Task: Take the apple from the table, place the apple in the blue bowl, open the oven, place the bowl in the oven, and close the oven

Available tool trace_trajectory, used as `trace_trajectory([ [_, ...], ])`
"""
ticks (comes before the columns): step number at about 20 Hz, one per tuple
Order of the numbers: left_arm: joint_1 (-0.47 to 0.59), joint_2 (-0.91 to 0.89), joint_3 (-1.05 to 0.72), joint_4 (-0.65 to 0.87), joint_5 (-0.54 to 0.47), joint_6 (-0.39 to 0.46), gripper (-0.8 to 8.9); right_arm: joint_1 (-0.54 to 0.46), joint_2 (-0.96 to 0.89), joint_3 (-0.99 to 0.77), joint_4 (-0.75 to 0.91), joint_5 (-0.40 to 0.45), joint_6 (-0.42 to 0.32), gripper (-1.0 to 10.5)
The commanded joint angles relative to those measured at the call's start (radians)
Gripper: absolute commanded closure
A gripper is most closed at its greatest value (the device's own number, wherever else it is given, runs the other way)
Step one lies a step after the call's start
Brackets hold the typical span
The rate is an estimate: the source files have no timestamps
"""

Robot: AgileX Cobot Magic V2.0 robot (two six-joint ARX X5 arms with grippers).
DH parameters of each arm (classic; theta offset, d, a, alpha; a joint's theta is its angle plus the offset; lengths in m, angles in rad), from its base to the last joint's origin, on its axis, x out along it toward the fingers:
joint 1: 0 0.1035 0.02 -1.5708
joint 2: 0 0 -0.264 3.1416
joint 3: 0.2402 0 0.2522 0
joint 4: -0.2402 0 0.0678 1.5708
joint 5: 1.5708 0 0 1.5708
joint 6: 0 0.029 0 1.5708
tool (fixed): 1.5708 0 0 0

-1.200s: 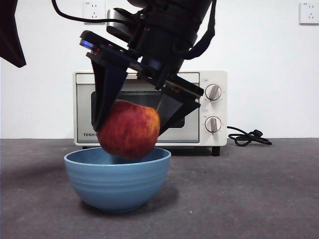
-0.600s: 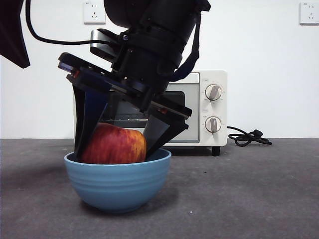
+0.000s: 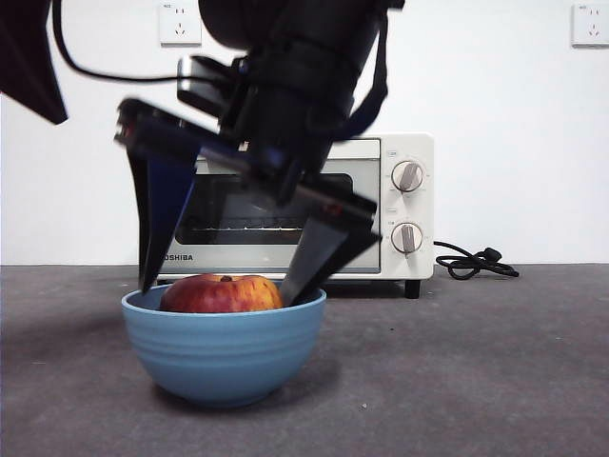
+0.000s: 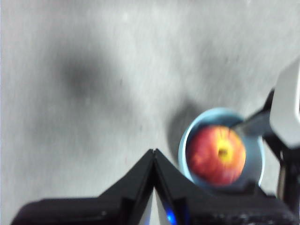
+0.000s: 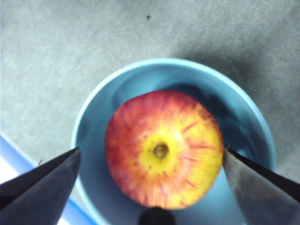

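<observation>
counter (image 3: 495, 381): dark grey, across the lower frame, carrying everything.
oven (image 3: 381, 205): centre of the front view, behind the bowl, door shut (handle hidden by the arm).
right gripper (image 3: 228, 276): upper centre of the front view, fingers spread wide, one tip either side of the fruit, touching neither it seems.
left gripper (image 4: 153, 157): fingers pressed together, gripping nothing, off to the side; only a dark tip at upper left in the front view.
blue bowl (image 3: 224, 347): lower centre-left, upright, in front of the oven.
apple (image 5: 163, 147): settled inside the bowl, stem end up, between the open fingertips.
next move hinges on: straight lift clear of the rim, then the oven door; right arm nearer.
versus a second ago: apple then pinched above the rim, now released and resting low; fingers wider.
</observation>
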Motion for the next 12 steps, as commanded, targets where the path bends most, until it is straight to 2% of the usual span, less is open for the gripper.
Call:
trace_trajectory([
  [1, -0.004, 0.003, -0.002, 0.059, 0.016, -0.003, 8.18, 0.002, -0.069, 0.046, -0.063, 0.033, -0.023, 4.5],
  [3, -0.002, 0.008, -0.001, 0.124, 0.049, -0.003, 8.19, 0.000, -0.143, 0.053, -0.137, 0.107, -0.034, 5.0],
  [4, -0.002, 0.018, 0.001, 0.159, 0.068, -0.003, 8.19, -0.008, -0.186, 0.053, -0.178, 0.168, -0.045, 5.9],
  [6, -0.002, 0.062, 0.020, 0.206, 0.092, -0.003, 8.19, -0.024, -0.266, 0.053, -0.250, 0.271, -0.060, 8.6],
  [7, -0.002, 0.094, 0.041, 0.208, 0.093, -0.003, 8.19, -0.034, -0.302, 0.052, -0.275, 0.312, -0.064, 9.5],
  [10, -0.002, 0.228, 0.141, 0.208, 0.100, 0.010, 8.19, -0.098, -0.409, 0.049, -0.338, 0.334, -0.074, 9.6],
  [12, -0.001, 0.321, 0.237, 0.208, 0.148, 0.024, 8.19, -0.159, -0.470, 0.037, -0.373, 0.339, -0.088, 9.6],
])
